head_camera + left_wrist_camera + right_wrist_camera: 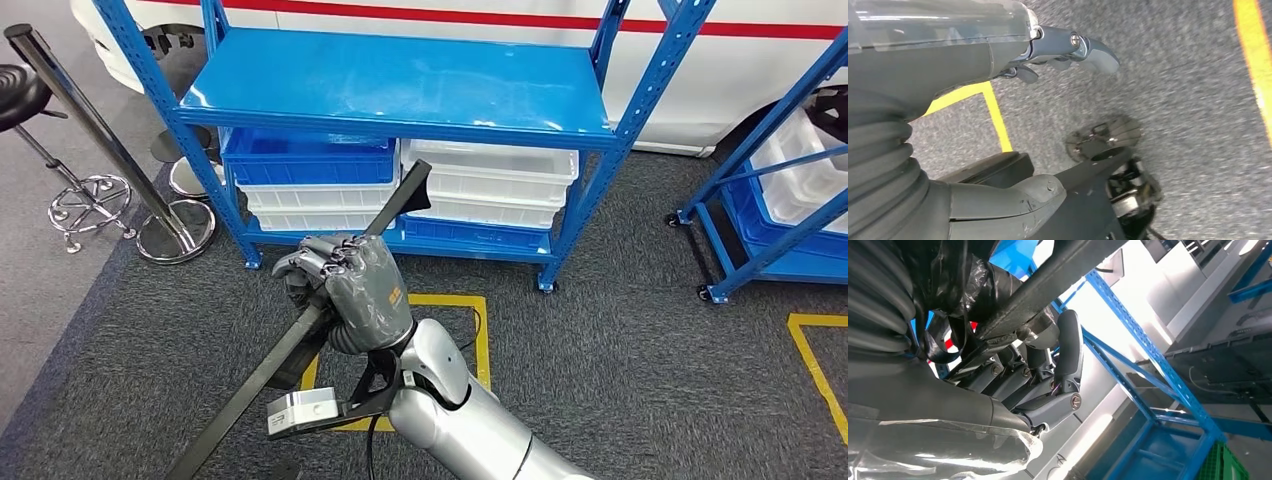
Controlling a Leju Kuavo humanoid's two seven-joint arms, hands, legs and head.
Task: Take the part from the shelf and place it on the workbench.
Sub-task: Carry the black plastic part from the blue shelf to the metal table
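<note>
Right hand (355, 290): grey, fingers wrapped round a long dark bar (290, 345), clamped on it about the middle of its length. The right wrist view shows the fingers (1068, 347) curled against the bar (1048, 287) from below.

Bar: the part, black and slim, held slantwise in front of the blue shelf (400, 85). Its upper end, slightly flared, lies over the white trays on the shelf's bottom level; its lower end points down and away from the shelf, above the grey carpet (620, 370). It is off the shelf and touches only the hand.

Left hand (998, 65): seen in the left wrist view above the carpet (1188, 100), nothing in it; thumb (1018, 207) and the one dark finger (1088, 50) that is plain stand apart. How the other fingers lie cannot be told.

Shelf: blue steel frame, top board bare and glossy. On the bottom level, a blue tray (305, 158) over stacked white trays (490, 180).

Floor in front of the shelf: yellow tape square (470, 320) beneath the right arm.

To the left of the shelf: a chrome post on a round base (170, 235) and a black stool with a chrome foot (85, 200).

To the right of the shelf: a second blue rack on castors (770, 230).

Behind the shelf: a white panel with a red stripe (500, 18).
</note>
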